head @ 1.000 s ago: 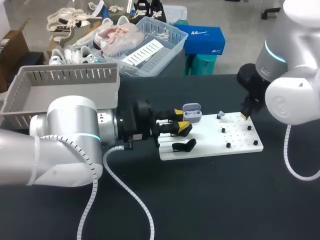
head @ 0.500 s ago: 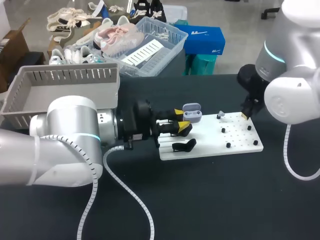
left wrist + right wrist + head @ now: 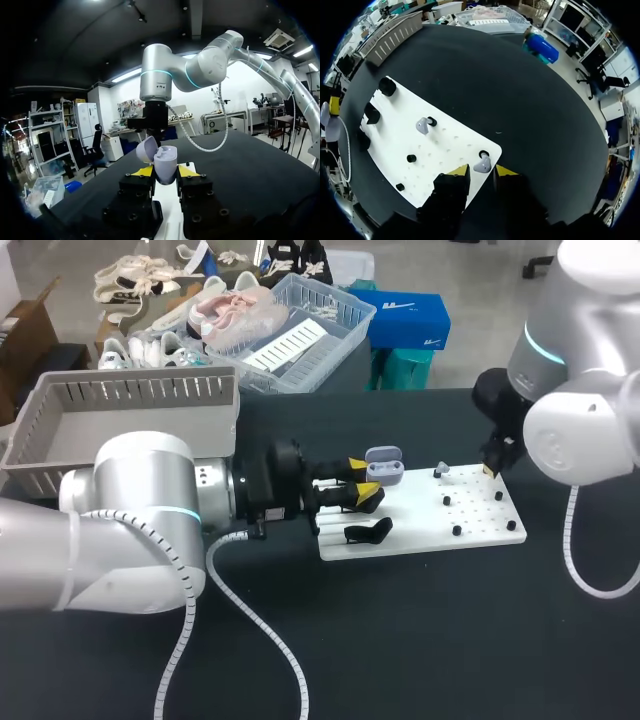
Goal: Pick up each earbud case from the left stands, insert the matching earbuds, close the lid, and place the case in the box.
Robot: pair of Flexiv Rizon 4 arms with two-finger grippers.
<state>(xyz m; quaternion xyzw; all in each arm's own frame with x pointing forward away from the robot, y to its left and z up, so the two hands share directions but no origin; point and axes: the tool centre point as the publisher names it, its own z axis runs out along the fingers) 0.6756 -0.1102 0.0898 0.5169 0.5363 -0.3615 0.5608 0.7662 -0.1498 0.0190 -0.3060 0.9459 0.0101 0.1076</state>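
My left gripper [image 3: 364,476] [image 3: 164,171] is shut on a lavender earbud case [image 3: 385,467] [image 3: 165,161], held with its lid open over the left part of the white board [image 3: 420,520]. My right gripper [image 3: 490,469] [image 3: 481,173] hangs at the board's [image 3: 445,147] far right corner, open narrowly. A lavender earbud [image 3: 482,164] on its peg sits between the fingertips, with slim gaps on both sides. A second earbud [image 3: 440,471] [image 3: 423,125] stands further along the board. The grey slatted box [image 3: 130,390] is at the far left.
Black case stands [image 3: 368,532] [image 3: 371,113] rise from the board's left end, one under the left gripper. Small black pegs [image 3: 456,530] dot its right half. The black table [image 3: 420,640] lies open in front of the board.
The right arm has shifted very slightly by the board's far corner. The left arm and the open case have not moved.
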